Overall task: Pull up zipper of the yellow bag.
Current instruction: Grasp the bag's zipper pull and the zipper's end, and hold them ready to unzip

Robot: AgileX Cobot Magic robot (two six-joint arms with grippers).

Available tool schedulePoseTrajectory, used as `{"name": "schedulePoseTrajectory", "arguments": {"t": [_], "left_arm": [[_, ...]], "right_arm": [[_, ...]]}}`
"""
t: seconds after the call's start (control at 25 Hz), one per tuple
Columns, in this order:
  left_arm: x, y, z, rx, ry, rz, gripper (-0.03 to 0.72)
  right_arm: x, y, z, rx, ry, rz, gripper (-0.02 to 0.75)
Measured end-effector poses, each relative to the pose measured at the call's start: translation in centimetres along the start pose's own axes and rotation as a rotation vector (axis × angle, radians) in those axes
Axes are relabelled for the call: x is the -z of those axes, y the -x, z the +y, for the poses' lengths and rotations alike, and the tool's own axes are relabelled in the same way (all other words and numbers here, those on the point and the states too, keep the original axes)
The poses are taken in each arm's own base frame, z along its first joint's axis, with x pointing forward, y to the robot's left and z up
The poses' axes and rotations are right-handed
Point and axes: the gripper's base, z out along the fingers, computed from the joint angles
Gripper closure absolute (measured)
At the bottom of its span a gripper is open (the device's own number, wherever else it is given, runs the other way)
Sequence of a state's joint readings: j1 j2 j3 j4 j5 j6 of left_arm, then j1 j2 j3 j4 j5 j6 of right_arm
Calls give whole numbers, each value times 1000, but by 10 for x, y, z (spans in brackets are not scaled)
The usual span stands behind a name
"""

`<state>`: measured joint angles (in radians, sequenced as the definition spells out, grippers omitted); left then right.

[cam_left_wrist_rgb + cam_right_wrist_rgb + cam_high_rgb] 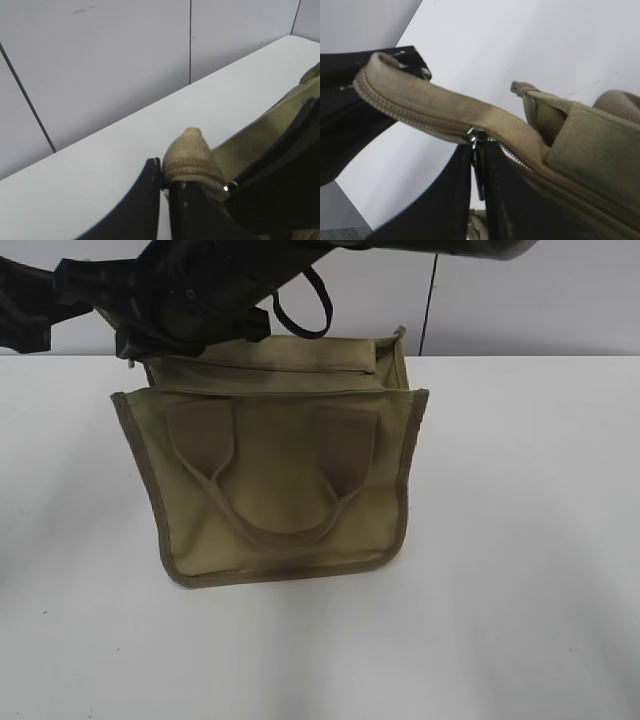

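Note:
The yellow bag (285, 490) stands on the white table, its handles hanging down the front. The zipper (300, 368) runs along its top panel. Both arms crowd over the bag's top left corner. My left gripper (164, 182) is shut on the stitched fabric end of the zipper strip (189, 155); in the exterior view it sits at the corner (140, 345). My right gripper (479, 185) is shut on the silvery pull tab (478, 167), which hangs from the slider (472, 136). The zipper strip (420, 107) is lifted and taut. Left of the slider it looks closed; to the right, open teeth show.
The white table (520, 540) spreads around the bag, with a grey panelled wall (530, 300) behind. A black cable loop (305, 310) hangs from the arm above the bag. The left gripper (365, 105) shows in the right wrist view, holding the strip's end.

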<state>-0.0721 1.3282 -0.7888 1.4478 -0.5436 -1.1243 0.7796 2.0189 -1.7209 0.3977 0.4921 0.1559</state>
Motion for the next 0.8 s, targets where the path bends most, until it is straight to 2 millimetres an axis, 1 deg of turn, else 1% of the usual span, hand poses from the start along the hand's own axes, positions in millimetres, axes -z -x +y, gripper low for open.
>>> {"name": "schedulePoseTrajectory", "arguments": {"t": [0.12, 0.52, 0.64, 0.8], "left_arm": [[0, 0, 0, -1, -1, 1, 680], [-1, -1, 0, -4, 0, 6, 680], [-1, -1, 0, -5, 7, 11, 680], [-1, -2, 2, 2, 25, 19, 680]], "right_arm": [[0, -2, 0, 1, -2, 18, 731], [1, -7, 2, 76, 21, 80, 732], [6, -4, 1, 88, 22, 89, 734], [20, 4, -6, 57, 26, 99, 748]]}}
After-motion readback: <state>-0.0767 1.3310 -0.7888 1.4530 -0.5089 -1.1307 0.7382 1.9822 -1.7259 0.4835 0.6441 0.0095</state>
